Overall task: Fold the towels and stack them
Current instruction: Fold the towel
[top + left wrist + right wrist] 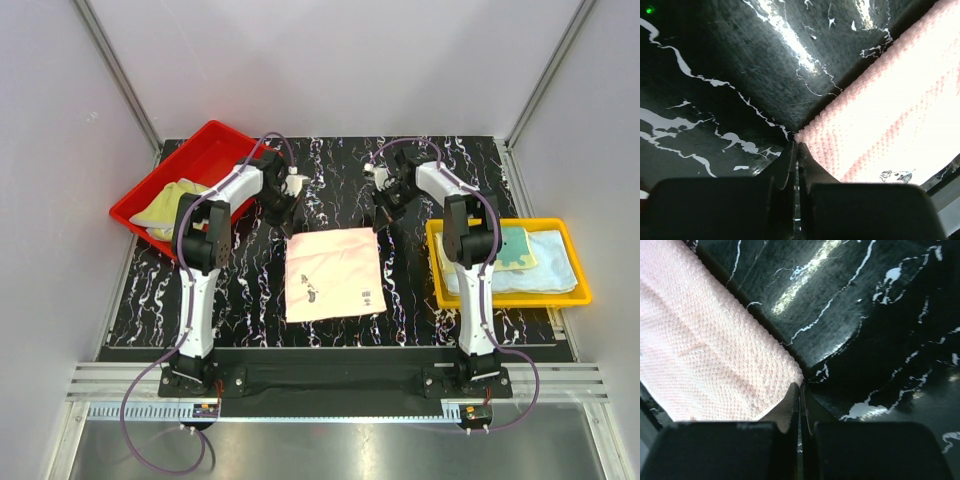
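Two closed hands [796,146] [800,387] on towel [333,273] corners

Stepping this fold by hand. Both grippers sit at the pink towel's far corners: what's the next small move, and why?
Probably lift both corners slightly, together. The left gripper and right gripper each look shut on a far corner of the pink towel, which lies flat on the table; an even lift should free that edge to fold toward the near side.

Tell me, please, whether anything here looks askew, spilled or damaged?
Nothing is spilled or damaged. The red tray sits turned at an angle to the table, unlike the squarely placed yellow tray, and the teal towel lies crooked on the pale blue towel. The pink towel lies flat.
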Robot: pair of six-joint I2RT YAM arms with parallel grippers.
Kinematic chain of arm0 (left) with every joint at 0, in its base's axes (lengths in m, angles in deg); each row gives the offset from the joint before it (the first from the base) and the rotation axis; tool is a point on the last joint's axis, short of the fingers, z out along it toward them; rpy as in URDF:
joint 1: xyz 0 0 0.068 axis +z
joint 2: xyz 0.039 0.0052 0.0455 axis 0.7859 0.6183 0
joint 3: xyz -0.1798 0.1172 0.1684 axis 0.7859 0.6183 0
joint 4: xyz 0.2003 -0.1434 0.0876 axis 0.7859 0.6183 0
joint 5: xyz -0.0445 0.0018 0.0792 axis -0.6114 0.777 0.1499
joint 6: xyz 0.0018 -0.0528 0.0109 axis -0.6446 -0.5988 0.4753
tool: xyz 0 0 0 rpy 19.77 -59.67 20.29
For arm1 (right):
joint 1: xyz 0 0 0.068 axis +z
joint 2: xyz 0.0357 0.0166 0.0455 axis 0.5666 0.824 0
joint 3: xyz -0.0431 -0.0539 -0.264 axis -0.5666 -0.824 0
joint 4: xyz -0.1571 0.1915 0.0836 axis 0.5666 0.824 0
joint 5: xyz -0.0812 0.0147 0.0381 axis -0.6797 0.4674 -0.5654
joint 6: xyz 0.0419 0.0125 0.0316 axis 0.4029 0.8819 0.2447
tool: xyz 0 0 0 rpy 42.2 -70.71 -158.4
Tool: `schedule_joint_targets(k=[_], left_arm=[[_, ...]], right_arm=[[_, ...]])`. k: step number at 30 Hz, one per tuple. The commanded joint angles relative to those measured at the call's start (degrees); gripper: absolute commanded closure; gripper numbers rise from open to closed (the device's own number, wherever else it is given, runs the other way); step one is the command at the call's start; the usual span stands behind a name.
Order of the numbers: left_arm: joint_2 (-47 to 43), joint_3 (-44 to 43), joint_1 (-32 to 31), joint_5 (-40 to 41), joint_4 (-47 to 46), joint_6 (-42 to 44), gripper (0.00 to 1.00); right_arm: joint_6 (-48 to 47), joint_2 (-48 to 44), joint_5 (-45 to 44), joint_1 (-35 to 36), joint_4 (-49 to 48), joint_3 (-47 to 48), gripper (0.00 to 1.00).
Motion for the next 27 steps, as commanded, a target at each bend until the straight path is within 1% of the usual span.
schedule_joint_targets(k=[1,6,12,18,20,23,27], left_arm=[[0.5,-2.6,0.0,4.2,-0.8,-0.4,1.00],[-2.6,-0.9,0.2,6.5,-3.9,-1.4,1.00],[-5.0,2.0,0.2,7.9,-6.5,-2.2,1.00],[-8.0,1.6,-0.1,6.9,-7.6,-2.9,1.00],[-9.4,1.7,-0.6,7.6,-7.7,-2.6,1.00],[-10.6,2.0,-0.9,9.4,-7.6,-2.7,1.00],[-13.7,3.9,-1.7,11.2,-8.3,-2.6,1.00]], right_arm=[[-1.9,-5.2,-5.4,-1.0,-6.5,-2.3,1.00],[-1.7,-9.4,-5.9,-1.2,-14.1,-7.7,1.00],[-1.3,-9.6,-6.8,-1.3,-14.7,-8.0,1.00],[0.5,-11.1,-6.1,-1.1,-16.0,-7.6,1.00],[2.6,-12.6,-8.1,-1.1,-18.6,-8.9,1.00],[2.9,-15.7,-11.3,-1.0,-24.4,-13.3,1.00],[2.8,-20.2,-12.0,-1.0,-30.6,-19.8,1.00]])
